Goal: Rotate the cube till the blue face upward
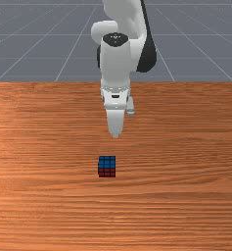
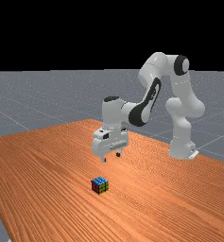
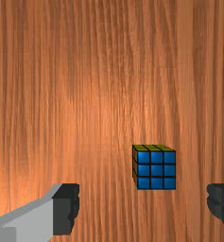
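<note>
In the far view my gripper (image 2: pixel 111 157) hangs above the table, its two fingers apart with nothing between them. The cube (image 2: pixel 99 185) rests flat on the wood below it, blue on top, with a red side and a yellow side visible. The front view has the cube (image 1: pixel 107 166) nearer the camera than the hand, its blue face up and red side toward the camera. Seen from the wrist, the gripper (image 3: pixel 142 203) is open, and the blue top of the cube (image 3: pixel 156 170) lies below and forward of the gap between the fingertips, not touched.
The orange-brown table (image 1: pixel 186 196) stretches around the cube on all sides. In the far view, the arm's base (image 2: pixel 182 149) stands at the right, by the table's far edge.
</note>
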You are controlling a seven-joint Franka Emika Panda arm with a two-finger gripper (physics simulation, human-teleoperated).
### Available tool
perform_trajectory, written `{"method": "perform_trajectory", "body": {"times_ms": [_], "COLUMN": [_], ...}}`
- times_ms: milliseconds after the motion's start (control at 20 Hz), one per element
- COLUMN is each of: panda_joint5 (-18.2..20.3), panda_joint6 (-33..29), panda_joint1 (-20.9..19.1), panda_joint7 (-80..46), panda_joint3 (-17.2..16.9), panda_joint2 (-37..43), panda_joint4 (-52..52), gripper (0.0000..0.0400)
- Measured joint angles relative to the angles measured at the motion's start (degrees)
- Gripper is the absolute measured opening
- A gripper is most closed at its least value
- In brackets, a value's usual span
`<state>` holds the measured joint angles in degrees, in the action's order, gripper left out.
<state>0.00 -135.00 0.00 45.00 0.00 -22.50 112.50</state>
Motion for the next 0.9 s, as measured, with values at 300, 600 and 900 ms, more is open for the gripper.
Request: {"method": "perform_trajectory", "body": {"times_ms": [300,600,900], "panda_joint5": [0.3,1.3,2.3], "panda_joint6": [0.3,3.1,4.4], "panda_joint1": [0.3,1.3,3.3], "panda_joint7": [-2.3,-13.7,-26.6], "panda_joint3": [-0.4,-3.0,-5.1], "panda_joint2": [-0.1,-1.8,-2.2], "panda_joint4": [-0.2,-4.1,-5.0], "gripper": [0.0367,0.0018,0.0001]}}
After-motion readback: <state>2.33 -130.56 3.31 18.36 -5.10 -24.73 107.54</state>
